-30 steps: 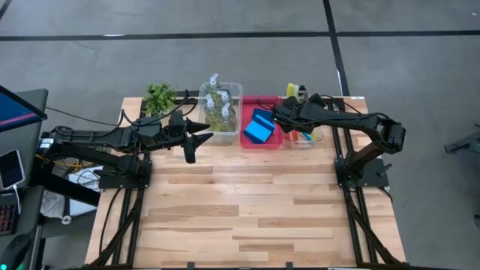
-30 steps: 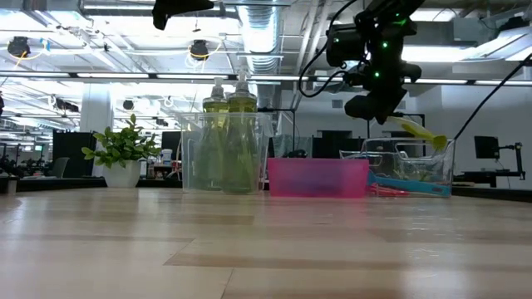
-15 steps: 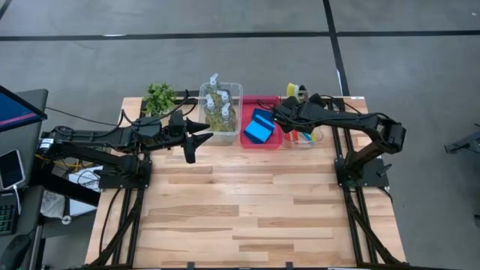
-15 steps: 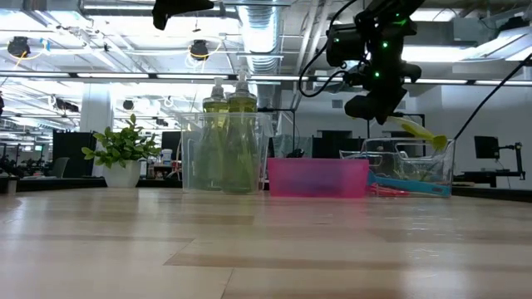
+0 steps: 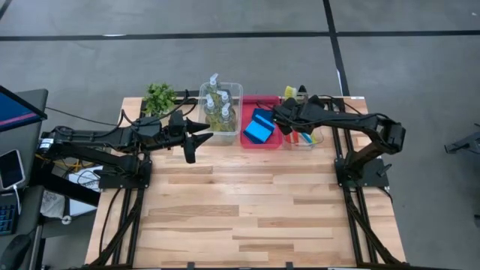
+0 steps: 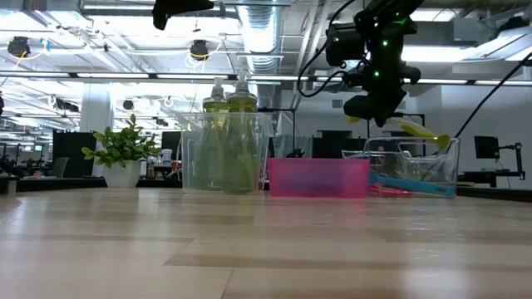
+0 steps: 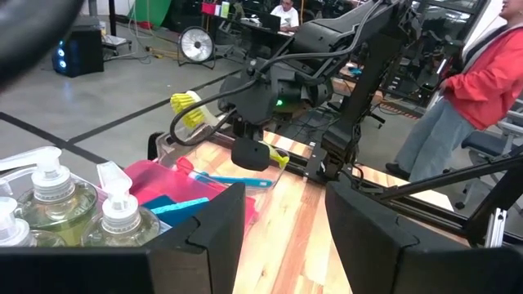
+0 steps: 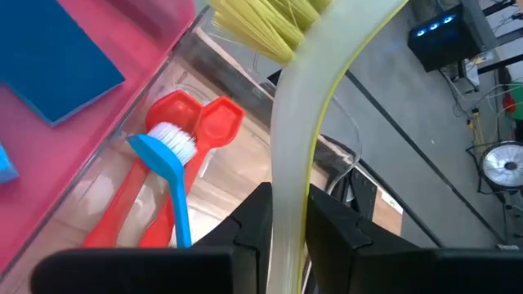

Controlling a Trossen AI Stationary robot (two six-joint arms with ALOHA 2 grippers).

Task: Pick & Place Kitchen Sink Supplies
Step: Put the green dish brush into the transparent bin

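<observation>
Right gripper hangs above the clear tub at the table's far edge, fingers pinched on the yellow-green brush (bristles up); red and blue brushes lie in the tub. Left gripper, fingers parted and empty, hovers beside the soap bottles, near the far edge.

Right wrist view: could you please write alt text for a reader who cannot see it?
The right gripper holds a yellow-green brush by its handle, bristles pointing away. Beyond it, a clear tub holds two red brushes and a blue brush. A blue sponge lies in the red tray.
</observation>
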